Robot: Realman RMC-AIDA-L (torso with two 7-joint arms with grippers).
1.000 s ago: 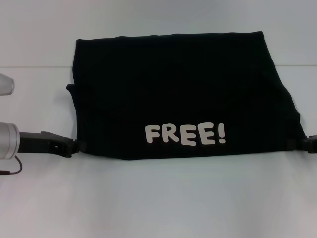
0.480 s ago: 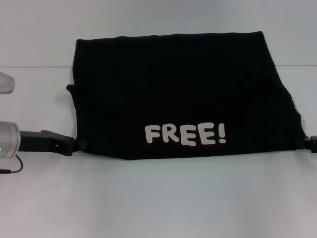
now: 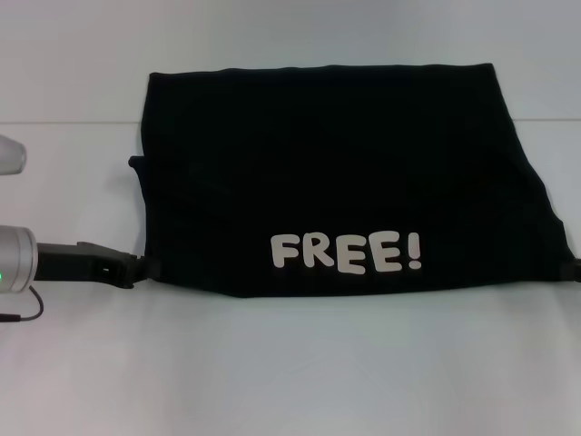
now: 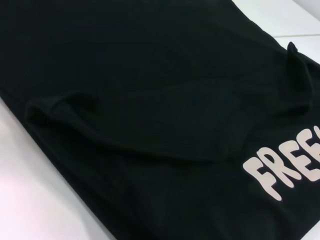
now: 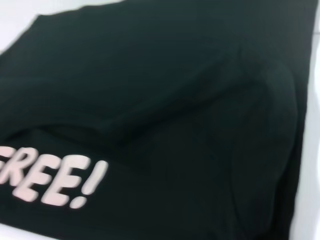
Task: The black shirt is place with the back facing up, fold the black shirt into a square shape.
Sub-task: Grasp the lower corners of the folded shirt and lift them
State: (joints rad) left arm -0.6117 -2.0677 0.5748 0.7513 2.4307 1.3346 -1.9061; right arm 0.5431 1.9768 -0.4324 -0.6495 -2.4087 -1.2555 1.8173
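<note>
Left pincer low on the white desk, touching the black shirt corner beside it, grip unclear, right pincer at the opposite corner, grip unclear.

1. The black shirt is plain black, unpatterned, with cream-white "FREE!" lettering.
2. The counter is plain white.
3. The left tool is black, on a silver-grey wrist.
</note>
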